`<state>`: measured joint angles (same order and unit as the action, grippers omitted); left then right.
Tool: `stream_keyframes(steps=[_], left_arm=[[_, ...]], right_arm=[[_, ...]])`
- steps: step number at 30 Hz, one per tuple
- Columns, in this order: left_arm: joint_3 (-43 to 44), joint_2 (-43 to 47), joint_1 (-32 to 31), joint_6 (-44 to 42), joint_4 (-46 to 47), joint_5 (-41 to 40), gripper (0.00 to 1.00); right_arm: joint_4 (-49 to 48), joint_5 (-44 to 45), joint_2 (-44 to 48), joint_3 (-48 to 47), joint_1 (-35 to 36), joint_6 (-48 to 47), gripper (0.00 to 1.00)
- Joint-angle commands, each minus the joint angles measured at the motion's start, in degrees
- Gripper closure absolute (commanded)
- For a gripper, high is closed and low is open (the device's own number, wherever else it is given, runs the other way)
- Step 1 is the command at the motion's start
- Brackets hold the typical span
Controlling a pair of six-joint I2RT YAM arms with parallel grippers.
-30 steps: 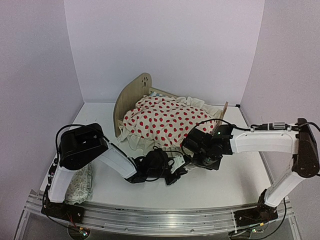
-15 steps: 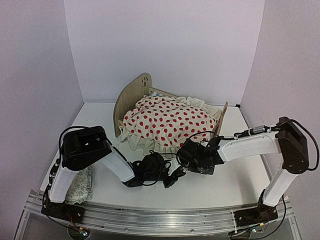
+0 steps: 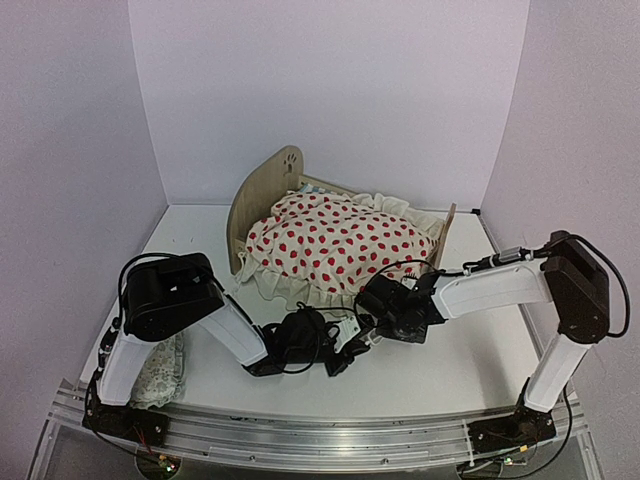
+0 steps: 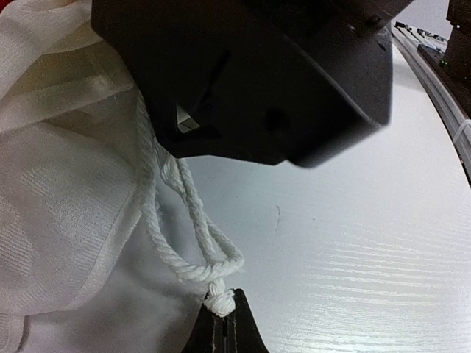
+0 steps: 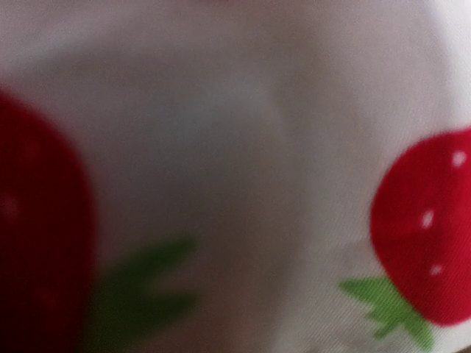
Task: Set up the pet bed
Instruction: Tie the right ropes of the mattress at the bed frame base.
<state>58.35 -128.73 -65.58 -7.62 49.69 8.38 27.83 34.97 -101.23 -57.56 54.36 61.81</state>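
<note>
From the top external view, the pet bed (image 3: 258, 200) stands at the back of the white table (image 3: 460, 370), set at an angle, with its rounded headboard and paw-print cutout to the left and its lower footboard to the right. A cream ruffled blanket (image 3: 335, 240) with red spots lies heaped over it, its frill spilling over the near side onto the table. Both arms reach in low in front of that frill. The left gripper (image 3: 345, 352) and the right gripper (image 3: 372, 322) are close together just beside the blanket's edge, but how either pair of jaws stands is too small to tell here. A small pale patterned pillow (image 3: 160, 368) lies by the left arm's base, well apart from the bed.

In the left wrist view, the left gripper (image 4: 227, 323) is closed tight, with the knot of a white twisted cord (image 4: 193, 243) pinched at its tip. The cord loops up into sheer cream fabric on the left. A bulky black housing (image 4: 257, 73) hangs above it.

The right wrist view is filled with blurred blanket cloth (image 5: 221, 147) pressed close to the lens. The spots are red strawberries with green leaves. No fingers show, so I cannot tell how that gripper's jaws stand.
</note>
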Motion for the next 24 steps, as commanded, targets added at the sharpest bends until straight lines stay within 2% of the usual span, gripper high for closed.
stream_keyframes(steps=[1, 24], left_arm=[[-0.1, -0.5, -0.2, 0.1, 2.8, -0.2, 1.0], [3.5, -3.0, -0.2, -0.9, 1.7, 0.0, 1.0]], right_arm=[[-0.6, 0.1, -0.9, -3.1, -0.6, -2.8, 0.75], [-2.1, -1.4, -4.4, -5.4, -3.3, -6.7, 0.79]])
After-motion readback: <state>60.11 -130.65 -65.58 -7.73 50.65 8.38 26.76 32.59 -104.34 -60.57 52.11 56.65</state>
